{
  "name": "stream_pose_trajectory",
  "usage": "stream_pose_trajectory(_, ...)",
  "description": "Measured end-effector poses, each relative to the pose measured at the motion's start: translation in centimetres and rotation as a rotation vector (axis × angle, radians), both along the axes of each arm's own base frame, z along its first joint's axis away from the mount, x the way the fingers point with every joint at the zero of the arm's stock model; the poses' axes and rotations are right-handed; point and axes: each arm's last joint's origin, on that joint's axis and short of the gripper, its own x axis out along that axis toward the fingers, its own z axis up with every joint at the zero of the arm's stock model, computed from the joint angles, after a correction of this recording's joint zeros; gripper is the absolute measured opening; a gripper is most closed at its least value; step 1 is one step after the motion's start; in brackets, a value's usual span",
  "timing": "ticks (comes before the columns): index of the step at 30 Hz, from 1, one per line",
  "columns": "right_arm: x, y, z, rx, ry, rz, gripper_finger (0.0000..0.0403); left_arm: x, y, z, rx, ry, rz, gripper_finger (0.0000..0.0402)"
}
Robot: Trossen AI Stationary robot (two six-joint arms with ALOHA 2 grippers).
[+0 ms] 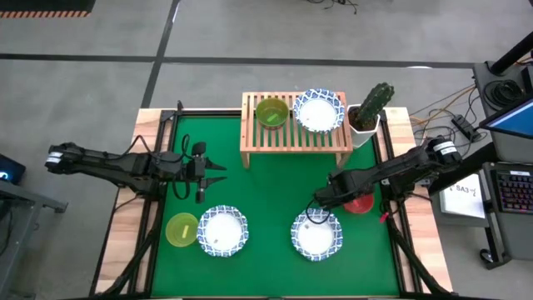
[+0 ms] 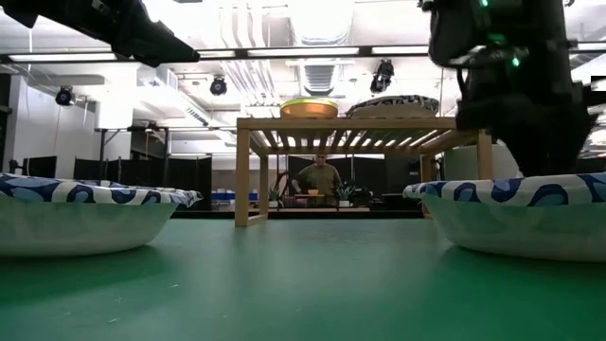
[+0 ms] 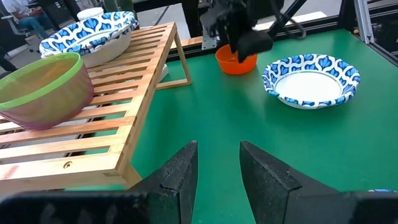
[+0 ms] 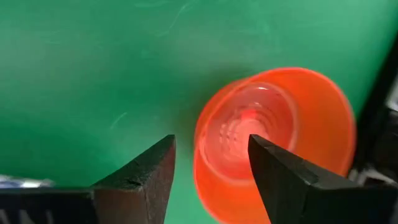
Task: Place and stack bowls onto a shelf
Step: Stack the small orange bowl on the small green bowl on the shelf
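Observation:
The light-wood shelf (image 1: 296, 137) stands at the mat's far edge. On its slats sit a green bowl (image 1: 271, 112) with a purplish lower wall (image 3: 37, 109) and a white bowl with a blue rim (image 1: 319, 110). Two more white bowls (image 1: 222, 231) (image 1: 316, 235) and a yellow bowl (image 1: 181, 229) rest on the mat's near side. The red bowl (image 1: 361, 203) sits at the mat's right edge. My right gripper (image 1: 321, 198) is open over it (image 4: 211, 162). My left gripper (image 1: 218, 175) hangs open above the mat, left of the shelf. My right gripper comes at the red bowl from above, pointing down. One finger (image 4: 273, 168) stands over the bowl's inside and the other (image 4: 146, 177) outside the rim (image 4: 202, 149). Whether either finger touches the rim I cannot tell. The bowl rests on the mat.
A white pot with a cactus (image 1: 371, 108) stands right of the shelf. Only a narrow strip at the shelf's left end (image 1: 252, 117) is bare slats. Bare green mat (image 1: 266, 187) lies between the shelf and the near bowls. A person (image 2: 320, 178) sits in the room beyond the table.

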Motion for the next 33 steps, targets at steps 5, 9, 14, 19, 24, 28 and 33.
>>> stream_pose_trajectory(5,-0.3,0.0,-2.3,0.013,-0.047,0.014,0.0167,0.0,0.0,0.0,0.0,0.0,0.0,0.0102)
stream_pose_trajectory(9,-0.7,-0.1,-3.1,0.012,-0.043,0.015,0.0113,0.0,0.0,0.0,0.003,-0.001,-0.001,0.0102)
stream_pose_trajectory(14,-0.4,0.0,-2.6,0.031,-0.054,0.066,0.002,0.0,0.0,0.0,0.003,-0.001,-0.001,0.0102)
stream_pose_trajectory(19,0.5,0.2,-0.2,0.068,-0.046,0.154,0.001,0.0,0.0,0.0,0.003,-0.001,-0.001,0.0102)
stream_pose_trajectory(24,1.7,0.5,4.5,0.085,-0.061,0.261,0.0009,0.0,0.0,0.1,0.002,-0.009,-0.001,0.0102)
stream_pose_trajectory(28,3.5,1.1,8.6,0.14,-0.224,0.407,0.0009,0.1,0.0,0.2,0.005,-0.023,-0.002,0.0102)
stream_pose_trajectory(33,6.7,2.1,13.8,0.124,-0.624,0.691,0.0009,0.2,0.0,0.5,0.007,-0.057,-0.004,0.0102)
